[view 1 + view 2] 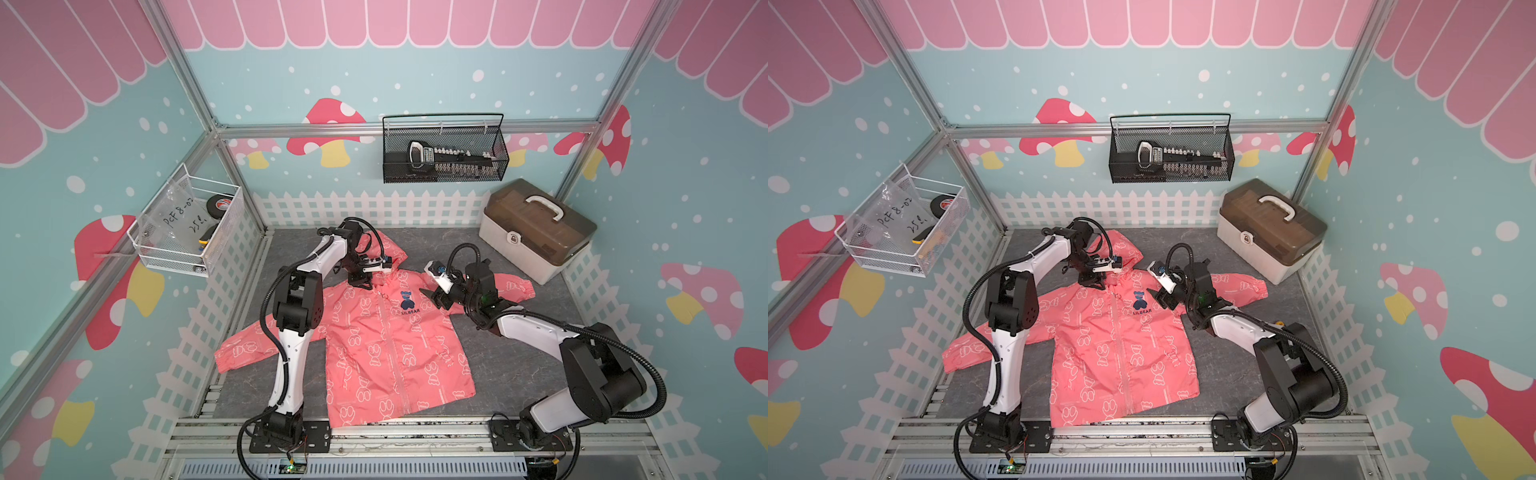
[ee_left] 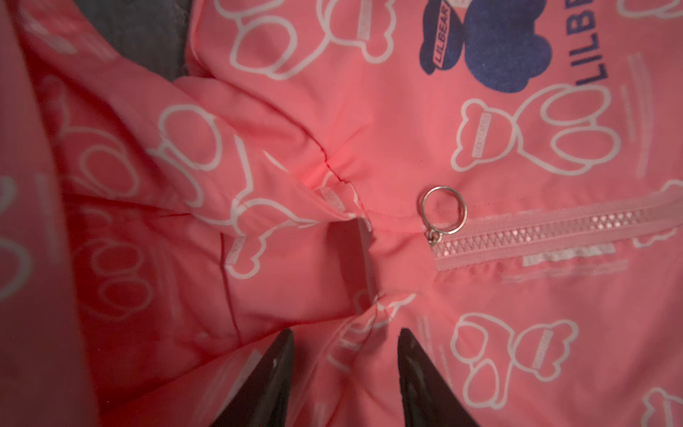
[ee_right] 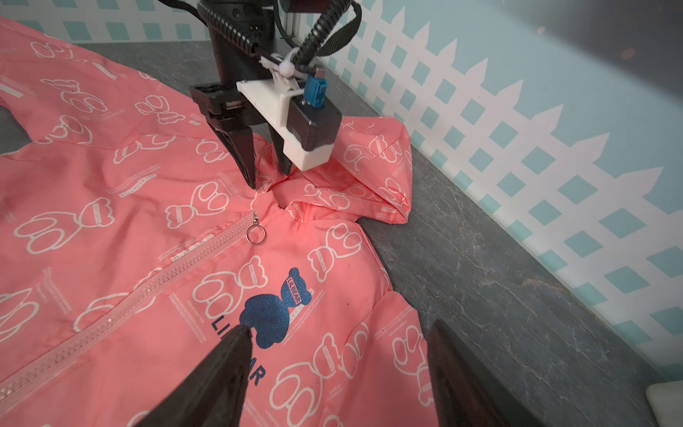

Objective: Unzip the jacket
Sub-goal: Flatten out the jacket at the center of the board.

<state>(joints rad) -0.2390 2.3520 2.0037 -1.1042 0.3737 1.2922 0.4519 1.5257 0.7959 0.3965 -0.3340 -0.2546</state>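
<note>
Jacket [image 1: 374, 345] lies flat, front up, in the middle of the counter [image 1: 498, 365]. Its hood [image 3: 373, 166] points to the far wall and its hem to the arm bases. The zipper [image 1: 388, 353] is closed along its full length, so no part of the task is done.

Left claw [image 3: 268, 177] stands at the collar, just above the top of the zipper. Its jaws are partly apart and straddle a raised fold of collar fabric. The fabric puckers around the tips, but no firm clamp shows in either wrist view.

Right claw [image 3: 338, 329] hangs over the wearer's-side chest panel near the navy bear logo [image 3: 273, 318]. Its jaws are wide apart and hold nothing.

Governing relation: the ring pull [image 3: 255, 234] lies flat on the cloth at the zipper's top end, just beside the left claw's tips. From the right claw it sits ahead and beyond the logo, toward the left claw. The zipper's long axis runs from collar to hem, that is, from the left claw back toward the bases.

Assessment: the left claw is nearer the ring but is placed to anchor the collar. The free right claw is the likely one to take the ring and draw it hemward along that axis. The ring is small and flat against thin cloth, so a pinch could gather fabric with it.
</note>
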